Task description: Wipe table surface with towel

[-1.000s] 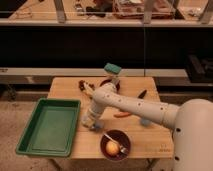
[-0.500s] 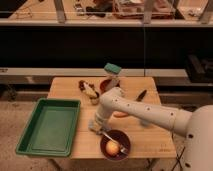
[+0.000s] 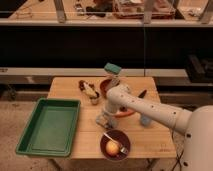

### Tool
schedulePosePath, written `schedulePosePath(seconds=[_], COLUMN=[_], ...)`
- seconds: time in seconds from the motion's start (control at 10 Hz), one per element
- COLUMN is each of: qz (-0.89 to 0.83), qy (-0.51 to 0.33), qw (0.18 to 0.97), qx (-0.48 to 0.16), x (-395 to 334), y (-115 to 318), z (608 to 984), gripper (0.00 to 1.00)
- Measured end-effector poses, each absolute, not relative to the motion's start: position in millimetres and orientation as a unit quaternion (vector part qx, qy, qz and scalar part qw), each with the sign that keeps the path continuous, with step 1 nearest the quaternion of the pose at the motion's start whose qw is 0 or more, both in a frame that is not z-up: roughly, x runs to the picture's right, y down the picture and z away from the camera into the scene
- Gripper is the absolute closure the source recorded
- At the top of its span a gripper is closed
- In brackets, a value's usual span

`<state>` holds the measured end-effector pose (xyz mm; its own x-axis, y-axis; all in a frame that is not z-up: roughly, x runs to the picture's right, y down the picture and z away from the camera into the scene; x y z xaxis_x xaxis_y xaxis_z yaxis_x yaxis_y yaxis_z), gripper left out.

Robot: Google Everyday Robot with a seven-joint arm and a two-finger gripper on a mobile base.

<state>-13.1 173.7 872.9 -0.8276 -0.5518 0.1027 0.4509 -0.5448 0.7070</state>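
Observation:
My white arm reaches in from the lower right and bends down over the middle of the wooden table. My gripper points down at the table surface, just right of the green tray and above the dark bowl. A small grey shape sits at the gripper's tip; I cannot tell whether it is the towel. No other towel shows.
The dark bowl holds a yellow fruit and a fork. A red bowl with a teal sponge above it stands at the back. A dark and white object, an orange item, a grey cup and a black tool lie nearby.
My arm's elbow and gripper have shifted to the right along the table, away from the green tray. The objects on the table have not moved.

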Motion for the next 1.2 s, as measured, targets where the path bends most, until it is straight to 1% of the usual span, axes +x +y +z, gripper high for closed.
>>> schedulePosePath(seconds=[0.3, 0.7, 0.9, 1.2], qz=[-0.877, -0.882, -0.886, -0.886], qy=[-0.372, -0.374, -0.378, -0.39], qw=[0.296, 0.271, 0.247, 0.222], qx=[0.064, 0.09, 0.107, 0.117], x=[-20.2, -78.9, -99.6, -104.0], y=[149.1, 143.6, 156.1, 194.0], z=[880.9, 866.8, 850.1, 831.6], gripper=[1.0, 1.0, 1.0, 1.0])
